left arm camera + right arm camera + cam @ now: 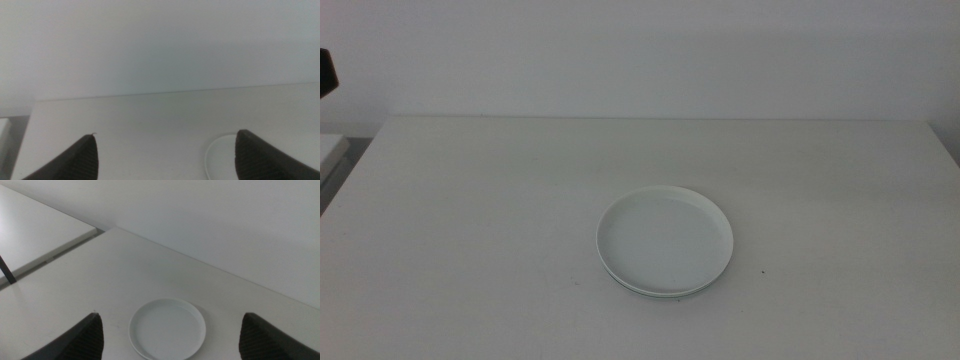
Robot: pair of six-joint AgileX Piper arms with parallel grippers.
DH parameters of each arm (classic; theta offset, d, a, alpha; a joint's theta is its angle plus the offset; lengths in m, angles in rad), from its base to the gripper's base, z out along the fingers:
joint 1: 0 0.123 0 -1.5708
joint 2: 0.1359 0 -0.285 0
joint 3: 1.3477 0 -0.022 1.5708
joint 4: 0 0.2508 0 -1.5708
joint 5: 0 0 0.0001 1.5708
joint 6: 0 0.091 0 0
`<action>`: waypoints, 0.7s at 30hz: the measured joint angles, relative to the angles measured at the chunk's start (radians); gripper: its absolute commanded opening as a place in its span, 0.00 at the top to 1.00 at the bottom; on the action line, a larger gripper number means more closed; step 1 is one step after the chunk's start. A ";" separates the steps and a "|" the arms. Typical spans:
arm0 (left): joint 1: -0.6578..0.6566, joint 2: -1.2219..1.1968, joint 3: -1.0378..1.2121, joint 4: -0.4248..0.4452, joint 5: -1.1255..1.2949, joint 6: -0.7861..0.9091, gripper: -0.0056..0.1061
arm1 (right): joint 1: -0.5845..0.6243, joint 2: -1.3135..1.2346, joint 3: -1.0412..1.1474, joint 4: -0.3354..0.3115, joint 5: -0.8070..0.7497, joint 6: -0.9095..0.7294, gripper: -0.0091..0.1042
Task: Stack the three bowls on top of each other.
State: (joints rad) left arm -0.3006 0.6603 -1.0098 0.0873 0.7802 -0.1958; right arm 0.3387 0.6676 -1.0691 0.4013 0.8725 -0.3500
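Observation:
A white bowl (665, 238) sits on top of a stack slightly right of the table's middle. A thin pale green rim (658, 293) of a lower bowl peeks out at the stack's near edge. How many bowls lie under the white one I cannot tell. Only a bit of one arm reaches into the middle view. The left gripper (166, 134) hovers open and empty, with only the edge of the white bowl (220, 157) showing by one jaw. The right gripper (170, 314) is also open and empty, held back from the white bowl (167, 330), which lies between its spread jaws.
The white table (470, 220) ends at a straight far edge against a pale wall. A lower white surface (330, 150) stands beyond the table's left side. A dark part (325, 72) juts in at the upper left edge.

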 measured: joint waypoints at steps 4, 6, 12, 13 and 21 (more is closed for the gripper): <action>0.002 0.000 0.002 0.018 -0.004 -0.002 0.11 | 0.000 -0.002 0.018 -0.041 -0.014 0.000 0.24; 0.016 -0.017 0.017 0.019 -0.028 -0.002 0.11 | 0.000 -0.009 0.043 -0.071 -0.067 0.000 0.24; 0.136 -0.140 0.171 -0.014 -0.127 -0.002 0.11 | -0.050 -0.084 0.181 -0.189 -0.315 0.000 0.24; 0.163 -0.169 0.207 -0.042 -0.131 -0.002 0.11 | -0.070 -0.102 0.211 -0.198 -0.335 0.000 0.24; 0.269 -0.483 0.534 -0.141 -0.174 -0.002 0.11 | -0.243 -0.353 0.551 -0.232 -0.365 0.000 0.24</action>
State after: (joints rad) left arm -0.0319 0.1778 -0.4758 -0.0538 0.6061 -0.1980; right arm 0.0959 0.3149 -0.5179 0.1694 0.5080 -0.3500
